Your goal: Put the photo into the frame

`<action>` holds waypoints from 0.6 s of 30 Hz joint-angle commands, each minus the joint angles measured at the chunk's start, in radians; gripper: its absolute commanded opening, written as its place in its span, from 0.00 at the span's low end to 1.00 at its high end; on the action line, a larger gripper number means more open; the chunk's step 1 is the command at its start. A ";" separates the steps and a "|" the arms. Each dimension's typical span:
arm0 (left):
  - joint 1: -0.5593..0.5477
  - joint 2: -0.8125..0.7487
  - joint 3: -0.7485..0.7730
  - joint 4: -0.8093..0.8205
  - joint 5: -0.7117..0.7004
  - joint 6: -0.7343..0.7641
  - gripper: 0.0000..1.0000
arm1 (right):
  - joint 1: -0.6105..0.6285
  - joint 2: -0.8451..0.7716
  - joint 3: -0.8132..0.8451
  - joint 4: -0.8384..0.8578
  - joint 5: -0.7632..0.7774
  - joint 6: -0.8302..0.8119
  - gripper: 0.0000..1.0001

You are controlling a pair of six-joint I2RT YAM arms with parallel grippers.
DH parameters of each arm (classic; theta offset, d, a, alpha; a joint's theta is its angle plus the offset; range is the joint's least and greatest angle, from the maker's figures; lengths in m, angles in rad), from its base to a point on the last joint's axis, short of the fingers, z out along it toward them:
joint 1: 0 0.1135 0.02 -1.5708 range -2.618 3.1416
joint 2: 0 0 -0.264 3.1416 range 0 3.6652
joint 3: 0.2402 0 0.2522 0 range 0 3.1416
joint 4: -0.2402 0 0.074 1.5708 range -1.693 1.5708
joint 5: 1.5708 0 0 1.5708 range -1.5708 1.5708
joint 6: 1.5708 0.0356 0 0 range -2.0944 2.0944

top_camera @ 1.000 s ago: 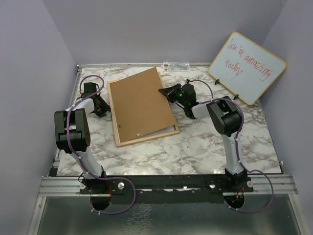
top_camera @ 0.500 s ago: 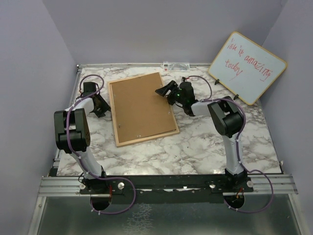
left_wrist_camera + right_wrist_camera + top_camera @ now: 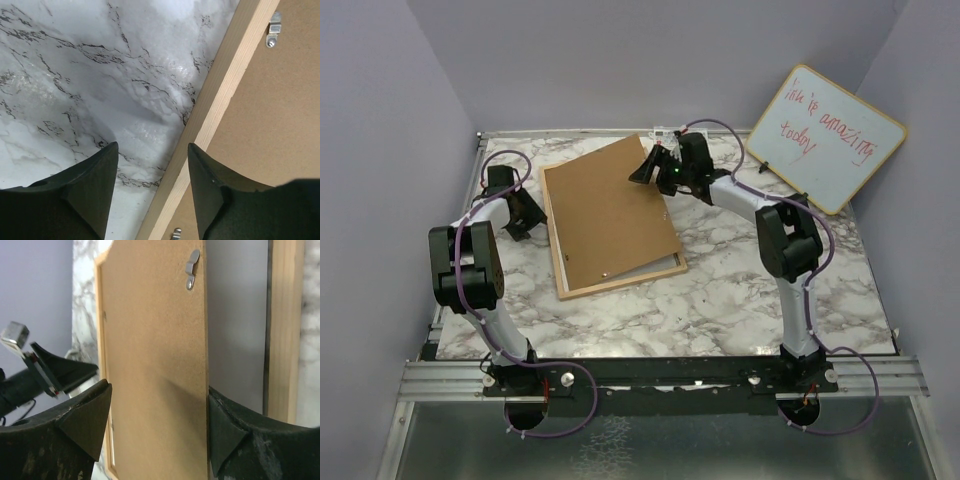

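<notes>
Right gripper is released, its jaws spread wide, at 12 o'clock on the table. It sits at the far right corner of the board. From the right wrist, its left finger is over the board's face and its right finger is by the long edge. The board's long edge runs down to the right-hand finger; whether they touch I cannot tell.

The board is tilted. Its 3 o'clock side is raised off the frame and its 9 o'clock side is low against the rail. A grey gap shows between the lifted edge and the frame's right rail. A metal clip is fixed near the board's edge.

The frame lies flat, back up, left of the table's middle, at about 10 o'clock. At its 5 o'clock corner a pale strip shows between board and rail; what it is I cannot tell.

Left gripper is also released and grasps nothing. It sits at 9 o'clock of the frame, with one finger over marble and the other over the rail.

A whiteboard with red writing leans at 2 o'clock.
</notes>
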 commanded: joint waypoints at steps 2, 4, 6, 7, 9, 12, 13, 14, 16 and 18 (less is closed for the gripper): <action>0.003 -0.012 0.031 -0.002 0.033 0.011 0.61 | 0.018 0.064 0.013 -0.204 -0.112 -0.036 0.75; 0.003 -0.004 0.034 -0.001 0.052 0.012 0.61 | 0.025 0.078 0.039 -0.236 -0.119 -0.048 0.75; 0.003 0.003 0.036 -0.001 0.066 0.013 0.61 | 0.033 0.084 0.065 -0.274 -0.092 -0.072 0.75; 0.003 0.004 0.036 -0.002 0.067 0.013 0.60 | 0.034 0.087 0.085 -0.300 -0.074 -0.089 0.75; 0.003 0.005 0.036 -0.002 0.066 0.014 0.58 | 0.034 0.095 0.138 -0.369 -0.040 -0.136 0.77; 0.003 0.003 0.038 -0.002 0.069 0.018 0.56 | 0.034 0.125 0.288 -0.521 0.023 -0.223 0.80; 0.003 0.003 0.039 -0.002 0.071 0.019 0.56 | 0.034 0.138 0.336 -0.574 0.038 -0.249 0.81; 0.003 0.003 0.040 -0.002 0.072 0.020 0.56 | 0.033 0.149 0.378 -0.628 0.053 -0.274 0.83; 0.003 0.001 0.044 -0.004 0.070 0.020 0.56 | 0.033 0.165 0.434 -0.709 0.080 -0.311 0.85; 0.003 -0.001 0.049 -0.004 0.068 0.022 0.56 | 0.034 0.165 0.446 -0.762 0.110 -0.338 0.85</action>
